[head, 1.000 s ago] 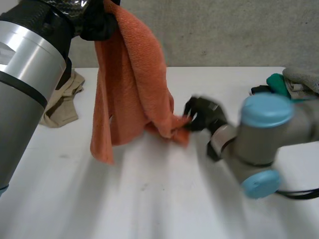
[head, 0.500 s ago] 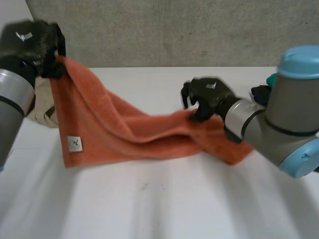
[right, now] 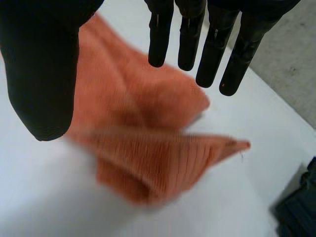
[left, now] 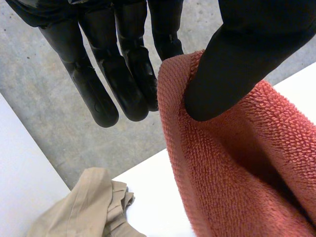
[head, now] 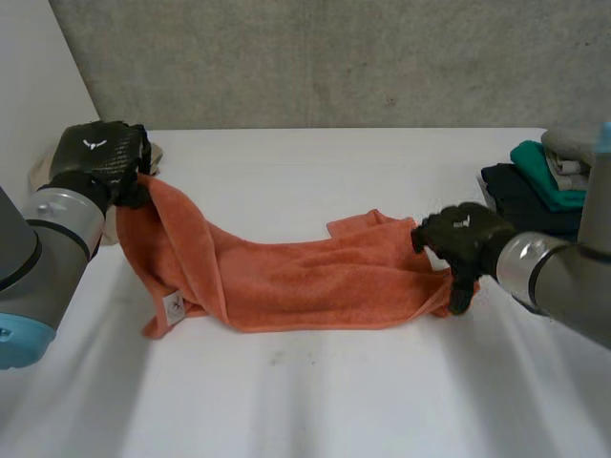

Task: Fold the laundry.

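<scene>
Left hand (head: 95, 157) has the orange terry towel (head: 315, 277) pinched at one end between its thumb and straight fingers, holding that end up a bit off the white counter (head: 334, 401). Right hand (head: 460, 240) is spread open at the towel's other end, fingers straight, thumb apart, nothing in it. The rest of the towel lies rumpled across the middle of the counter between them. Crumpled beige garment (left: 84, 207) sits behind the left hand, and a stack of folded dark, teal and grey clothes (head: 535, 176) is just past the right hand.

Robot hand (right: 44, 64) spread above orange towel (right: 148, 153).
</scene>
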